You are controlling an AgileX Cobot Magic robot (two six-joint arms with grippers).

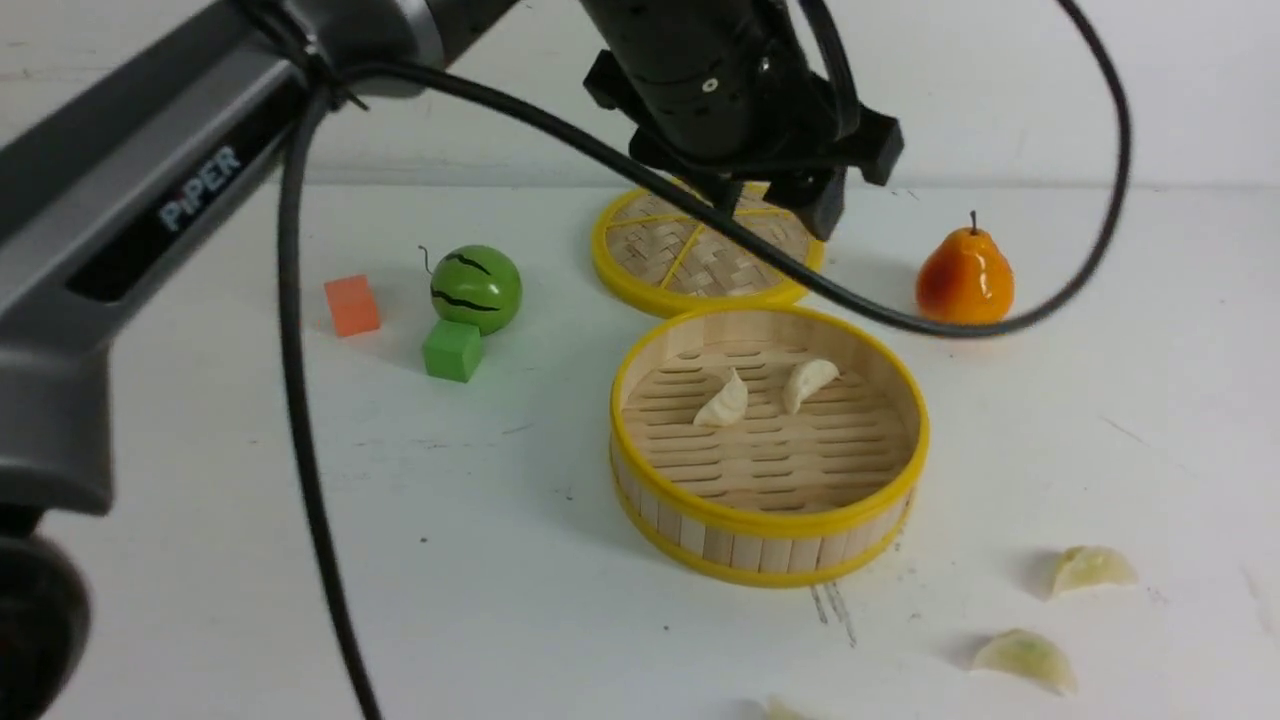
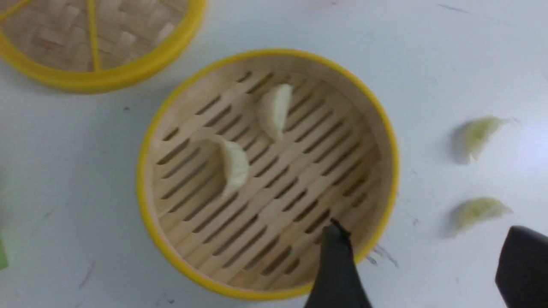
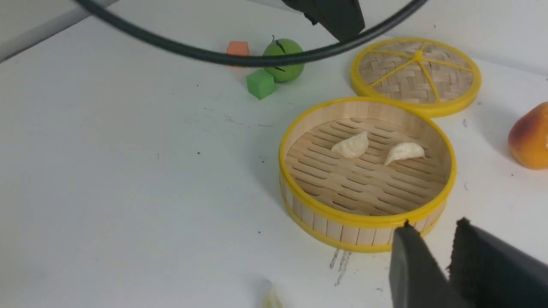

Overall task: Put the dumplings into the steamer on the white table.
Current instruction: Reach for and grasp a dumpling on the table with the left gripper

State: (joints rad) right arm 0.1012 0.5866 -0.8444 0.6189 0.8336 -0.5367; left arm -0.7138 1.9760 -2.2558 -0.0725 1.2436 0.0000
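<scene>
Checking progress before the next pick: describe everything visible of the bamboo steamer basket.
The round, shallow bamboo steamer has yellow rims top and bottom, an upright wooden-strip wall and a slatted floor. It sits flat and uncovered on the white table. Two cream crescent dumplings lie apart on its floor; nothing else touches it.

Three views, one steamer
Front looks across the table; left wrist straight down, near; right wrist low, oblique.
</scene>
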